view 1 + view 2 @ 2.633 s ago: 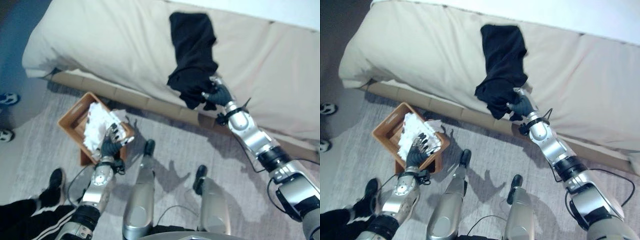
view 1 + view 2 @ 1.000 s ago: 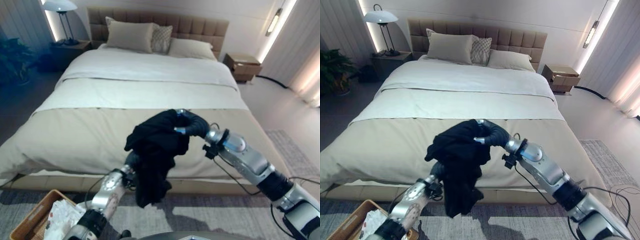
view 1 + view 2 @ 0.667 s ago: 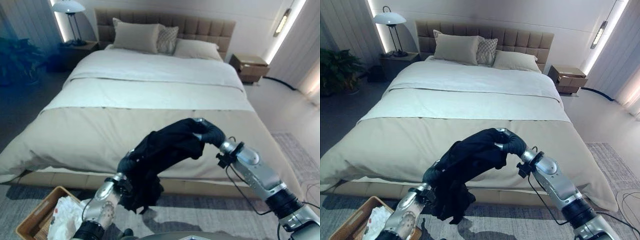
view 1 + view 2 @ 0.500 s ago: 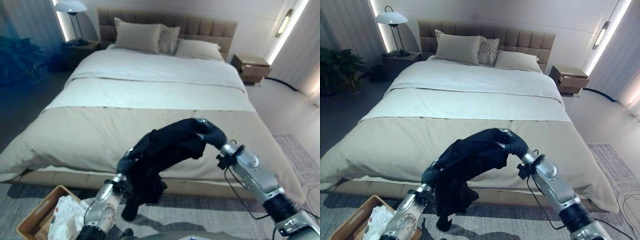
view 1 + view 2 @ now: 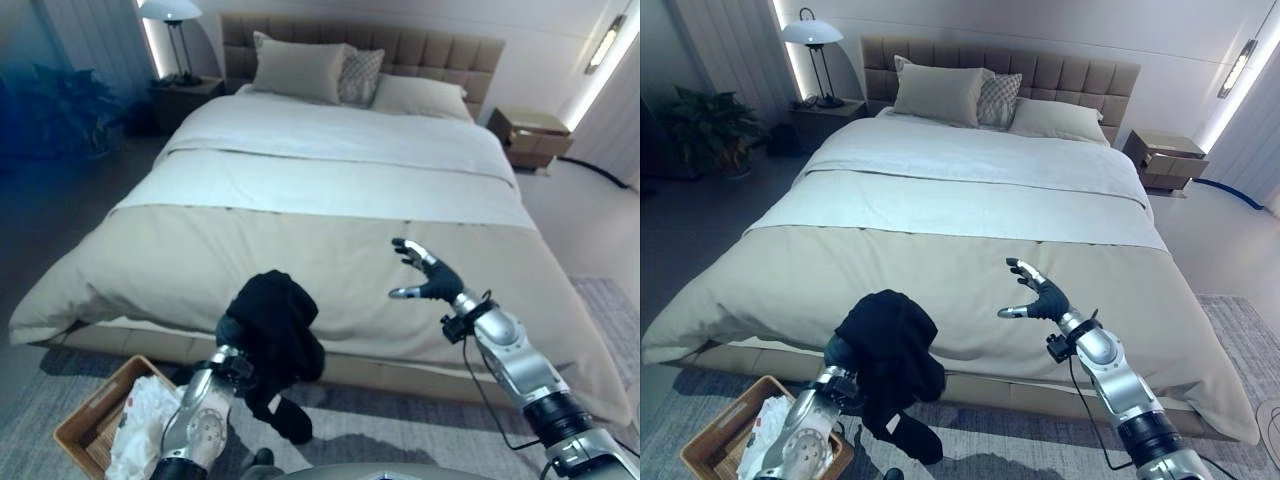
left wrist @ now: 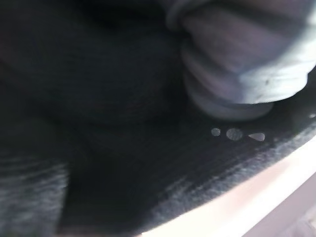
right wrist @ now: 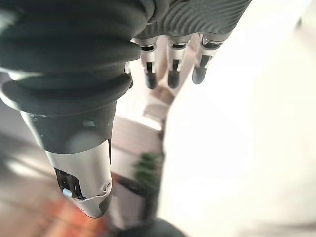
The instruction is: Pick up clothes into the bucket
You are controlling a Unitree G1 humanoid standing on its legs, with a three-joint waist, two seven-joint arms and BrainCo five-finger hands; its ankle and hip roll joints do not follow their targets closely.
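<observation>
Down at the floor a brown wicker basket is sitting with white cloth inside, the left hand is bunching a black garment just above it, fingers buried, grip unclear, and the right hand is hanging spread-fingered over the beige bed.

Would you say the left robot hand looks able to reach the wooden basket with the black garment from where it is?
Probably yes: the left robot hand carries the black garment just beside the wooden basket, nothing between.
</observation>
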